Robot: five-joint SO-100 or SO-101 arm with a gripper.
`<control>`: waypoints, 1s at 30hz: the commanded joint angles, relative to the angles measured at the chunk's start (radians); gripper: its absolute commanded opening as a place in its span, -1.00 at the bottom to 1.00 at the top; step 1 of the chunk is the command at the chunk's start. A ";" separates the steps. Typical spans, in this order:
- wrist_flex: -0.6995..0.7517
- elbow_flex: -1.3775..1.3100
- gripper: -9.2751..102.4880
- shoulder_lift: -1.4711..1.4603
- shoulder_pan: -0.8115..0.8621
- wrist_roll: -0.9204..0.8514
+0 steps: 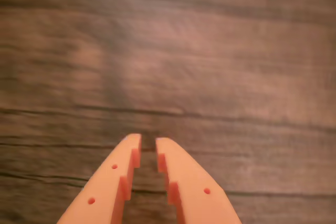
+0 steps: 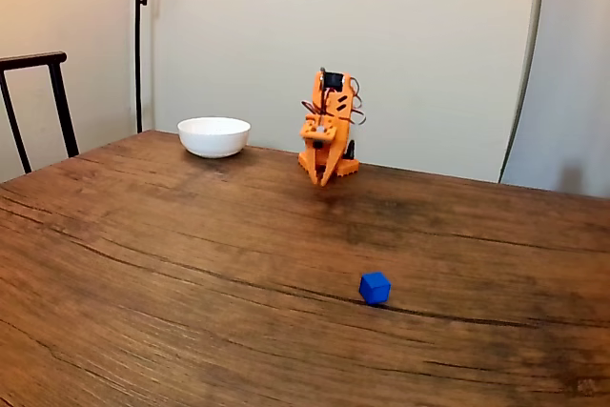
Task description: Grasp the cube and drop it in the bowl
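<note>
Claw [image 1: 148, 140] is hanging nearly closed, empty, mid-frame; it should be spreading wide before descending over the cube [image 2: 375, 287] at lower right

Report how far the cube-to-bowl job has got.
Nothing looks done yet. The blue cube sits on the wooden table, well in front of the arm, and the white bowl stands apart near the far edge. In hand: the orange gripper hangs above bare wood, jaws nearly closed with nothing between them. Left: reaching the cube, grasping it, carrying it and dropping it in the bowl.
</note>
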 commanded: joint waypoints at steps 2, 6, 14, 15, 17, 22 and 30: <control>-0.034 -0.123 -0.80 0.002 -0.018 0.008; -0.037 -0.204 -0.79 -0.012 -0.021 0.032; -0.043 -0.328 -0.78 -0.017 -0.011 0.038; -0.044 -0.330 -0.78 -0.017 -0.011 0.037; -0.048 -0.334 -0.78 -0.017 -0.012 0.029; -0.117 -0.397 -0.78 -0.071 -0.011 0.038; -0.245 -0.565 -0.78 -0.453 -0.023 0.049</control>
